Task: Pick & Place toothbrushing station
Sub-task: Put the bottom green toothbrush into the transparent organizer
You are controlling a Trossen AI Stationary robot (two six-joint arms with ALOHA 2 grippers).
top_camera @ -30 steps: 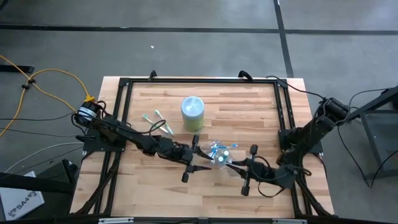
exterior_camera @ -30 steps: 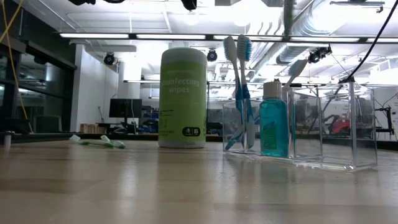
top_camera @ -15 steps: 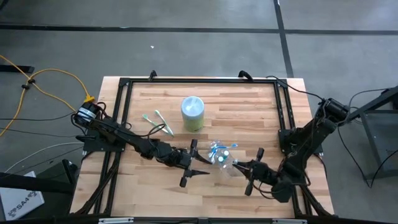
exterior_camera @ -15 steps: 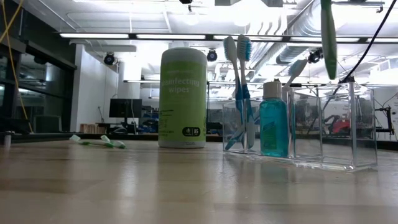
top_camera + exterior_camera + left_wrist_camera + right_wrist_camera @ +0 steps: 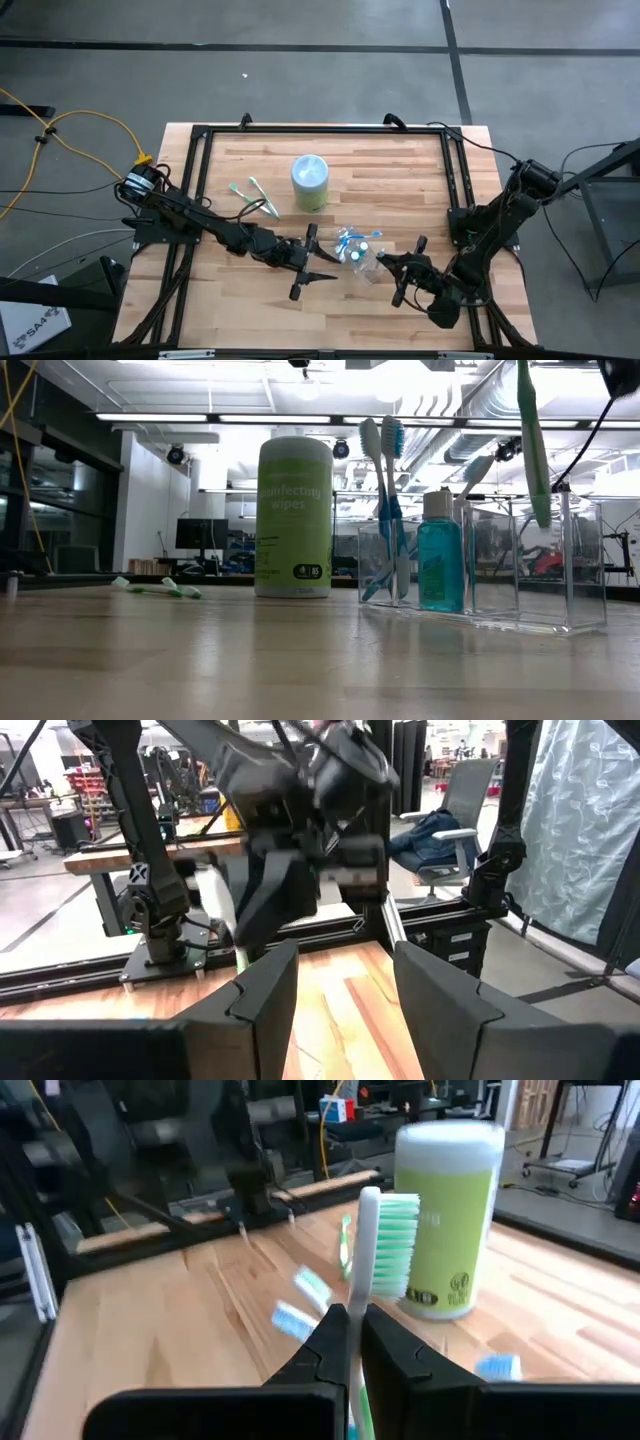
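The clear plastic container [image 5: 480, 570] stands on the table near its front middle [image 5: 358, 252]. It holds two blue-white toothbrushes [image 5: 383, 500] and a white-capped blue bottle [image 5: 440, 565]. Just right of it, my right gripper [image 5: 386, 266] is shut on a green-white toothbrush [image 5: 532, 445], which hangs over the container's right compartments. My left gripper [image 5: 305, 264] waits open just left of the container, nothing between its fingers [image 5: 345, 995]. Two more green-white toothbrushes [image 5: 255, 198] lie flat on the table at the left. My right gripper pinches the toothbrush's neck [image 5: 360, 1295] just below the bristle head [image 5: 397, 1245] between its two fingers. The fingers come in about level and lie across the brush. The brush stands nearly upright, head up, its handle end [image 5: 542, 515] hanging clear above the container.
A green canister of wipes [image 5: 310, 182] stands upright behind the container, toward the far middle. A black frame [image 5: 200, 135] runs around the tabletop. Bare wood lies toward the near edge and at the far right.
My right gripper has come down and rolled its wrist, still shut on the toothbrush. The brush has entered the low view from above and sunk, so its lower end now hangs level with the container's rim.
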